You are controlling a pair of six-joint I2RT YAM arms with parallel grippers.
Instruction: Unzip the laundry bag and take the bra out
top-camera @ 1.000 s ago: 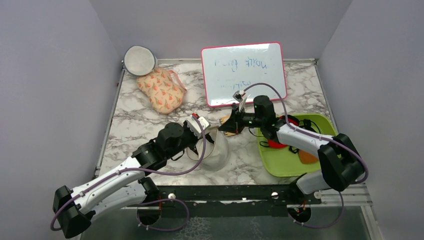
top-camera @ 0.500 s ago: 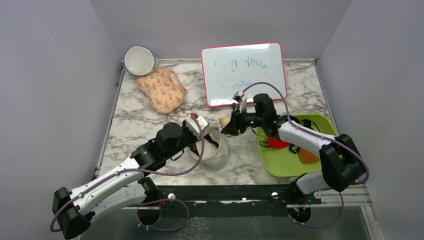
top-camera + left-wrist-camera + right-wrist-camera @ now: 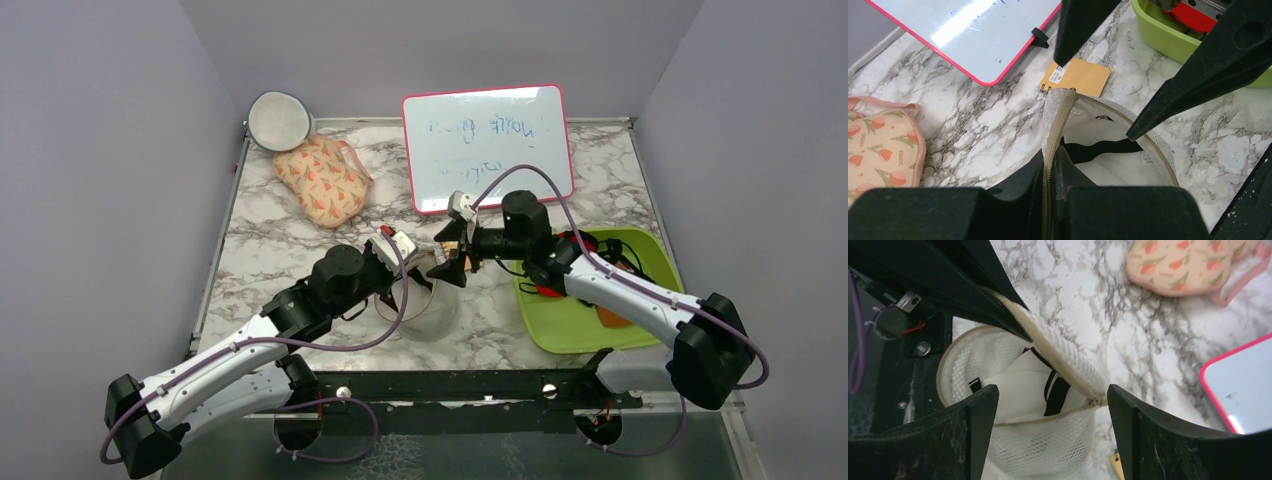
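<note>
Laundry bag (image 3: 430, 314) lies near the front middle of the marble table (image 3: 270, 250), between the two arms, with its mouth open. On its left side the left gripper (image 3: 1050, 167) pinches the zipper edge and holds that flap up. Inside the bag show the white bra (image 3: 1013, 382) and a black strap (image 3: 1098, 149). Above the mouth hangs the right gripper (image 3: 1050, 390), its fingers spread wide with nothing between them. How far round the zip is undone I cannot tell, since the left arm hides part of the rim. The risks, as I judge them: if the left pinch slips, the flap would fall over the opening. If the right fingers close on mesh along with the bra, or on the strap alone, the light bag would likely lift with the bra rather than let it go.
</note>
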